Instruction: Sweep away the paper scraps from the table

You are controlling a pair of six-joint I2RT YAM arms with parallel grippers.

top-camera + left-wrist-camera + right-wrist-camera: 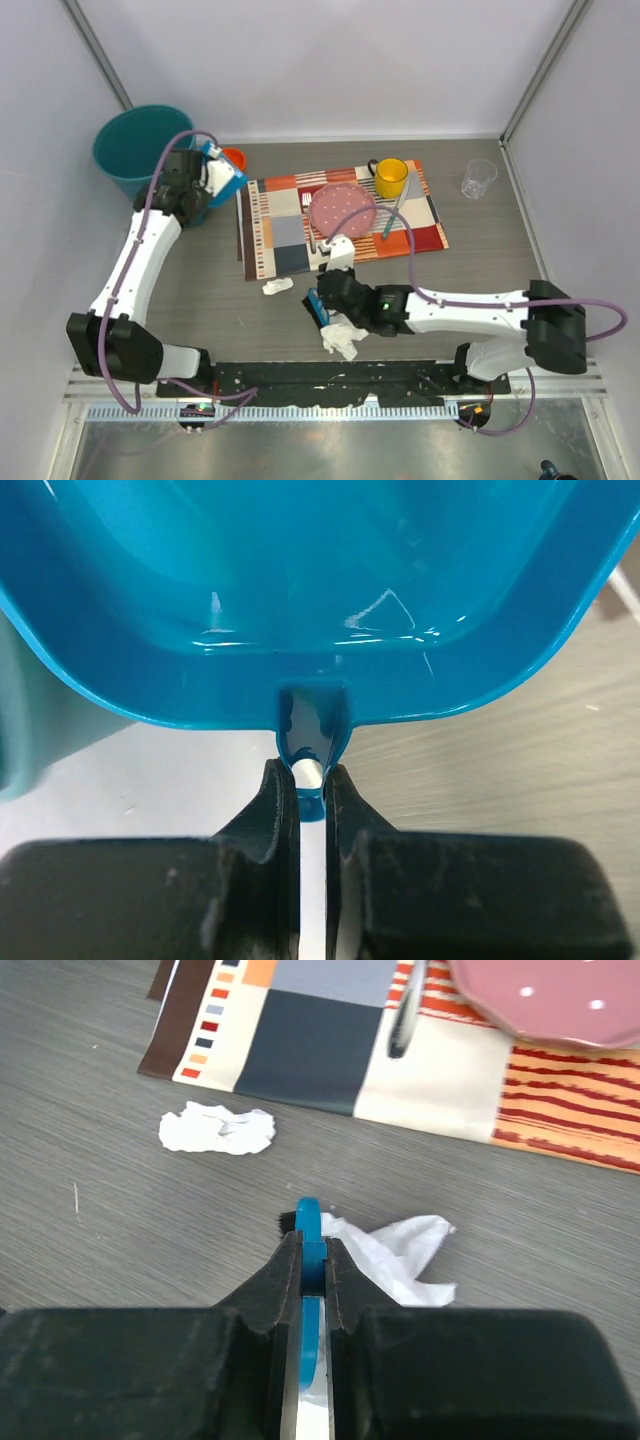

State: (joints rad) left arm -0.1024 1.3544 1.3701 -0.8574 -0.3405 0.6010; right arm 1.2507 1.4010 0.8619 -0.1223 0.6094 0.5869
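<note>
Two white paper scraps lie on the grey wood-grain table [200,290]: a small one [277,287] near the placemat's front corner, also in the right wrist view [217,1129], and a larger one [343,336] beside my right gripper, also in the right wrist view [395,1256]. My right gripper [318,307] is shut on a blue brush [310,1245] whose black bristles touch the table next to the larger scrap. My left gripper [205,178] is shut on the handle of the blue dustpan [310,600], held tilted at the teal bin [140,145].
A patchwork placemat [290,235] holds a pink dotted plate [341,208], a yellow mug [390,177] and cutlery. A clear cup [479,179] stands at the back right. A small orange object [233,156] sits beside the bin.
</note>
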